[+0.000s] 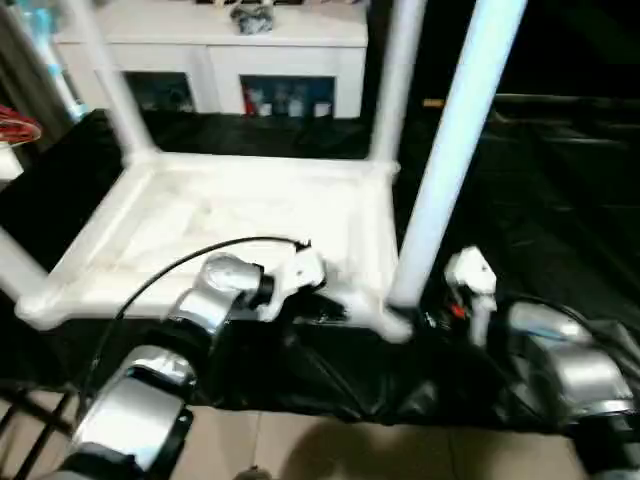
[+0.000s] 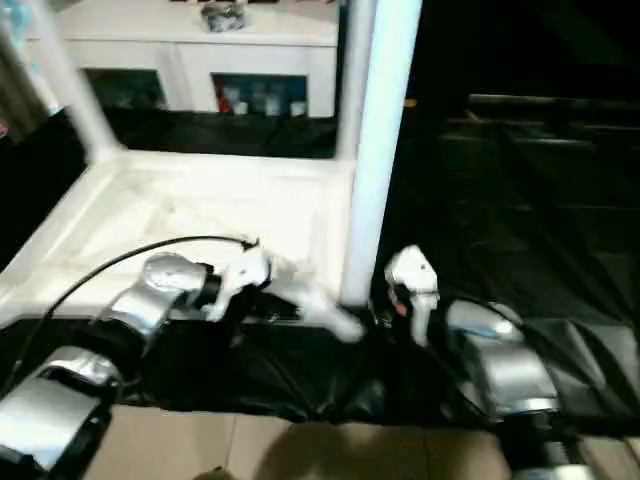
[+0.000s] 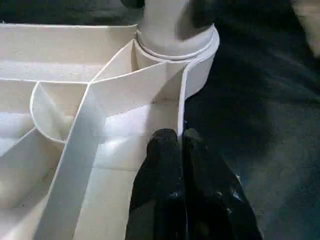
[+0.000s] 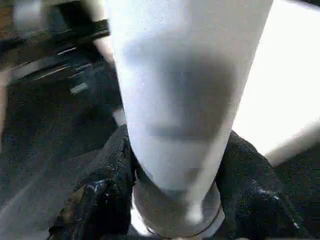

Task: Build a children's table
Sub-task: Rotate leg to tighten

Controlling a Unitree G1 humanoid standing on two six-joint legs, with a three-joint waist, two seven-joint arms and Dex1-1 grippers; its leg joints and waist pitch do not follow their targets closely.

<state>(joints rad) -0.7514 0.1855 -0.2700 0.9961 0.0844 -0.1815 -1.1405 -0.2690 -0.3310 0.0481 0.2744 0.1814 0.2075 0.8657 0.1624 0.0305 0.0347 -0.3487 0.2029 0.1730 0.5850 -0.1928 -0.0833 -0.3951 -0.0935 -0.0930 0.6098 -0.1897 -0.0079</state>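
The white tabletop (image 1: 230, 215) lies underside up on a black cloth, its ribs showing. Legs stand upright in its corner sockets: one at the near right (image 1: 450, 150), one at the far right (image 1: 395, 80), one at the far left (image 1: 110, 80). At the near left a leg (image 1: 15, 265) shows partly at the picture's edge. My left gripper (image 3: 178, 136) is shut on the tabletop's thin rim wall, just short of the near right socket (image 3: 200, 65). My right gripper (image 4: 177, 150) holds the near right leg (image 4: 180, 90) low down, a black finger (image 4: 112, 170) pressed on each side.
A white cabinet (image 1: 210, 50) with glass doors stands behind the tabletop. The black cloth (image 1: 560, 200) spreads out to the right. Pale floor tiles (image 1: 300, 440) run along the near edge. A black cable (image 1: 150, 275) arcs over my left forearm.
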